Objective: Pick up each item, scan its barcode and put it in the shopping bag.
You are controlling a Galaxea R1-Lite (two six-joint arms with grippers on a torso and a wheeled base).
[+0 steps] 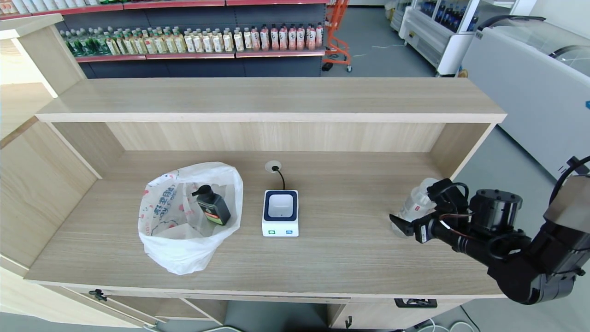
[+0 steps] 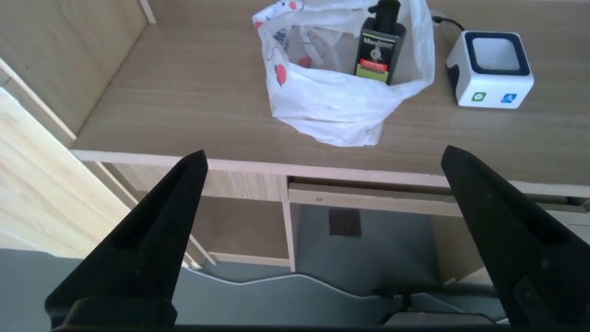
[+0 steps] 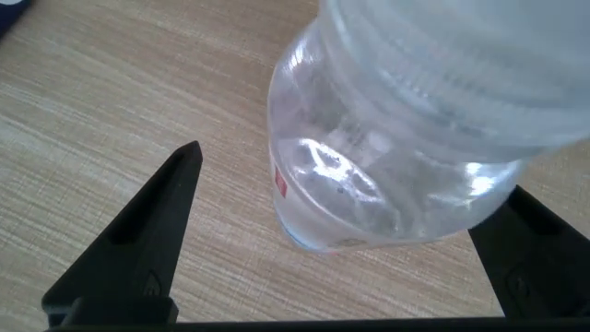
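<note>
Fingers [image 2: 157,231] of the left gripper [image 2: 324,157] are spread wide apart and hold nothing. This gripper hangs out in front of the wooden counter [image 1: 350,249], higher than its front edge, near the left end. On the left part of the counter sits the white shopping bag [image 1: 189,216]. Its mouth is open and it has red pictures on its side. Inside the bag stands a black pump bottle [image 1: 213,206] with a red and green label, leaning a little. Just to the right of the bag, near the middle of the counter, is the small white scanner [image 1: 280,213] with a dark square window on top. A black cable [image 1: 280,177] runs from the back of the scanner to a round hole in the counter. Far back, behind the counter, a shelf of drink bottles [image 1: 198,40] lines the shop wall. Well to the right of the scanner, near the right end of the counter, is a clear bottle [image 1: 413,200] with a small red mark on it. It looks tilted. The right gripper [image 1: 417,210] is at this bottle. Its two black fingers [image 3: 157,240] are open wide, one on each side of the bottle, and the bottle sits in the gap between them. The finger on one side is clearly not touching the bottle. White freezers [image 1: 530,69] stand on the shop floor past the right end of the counter.
</note>
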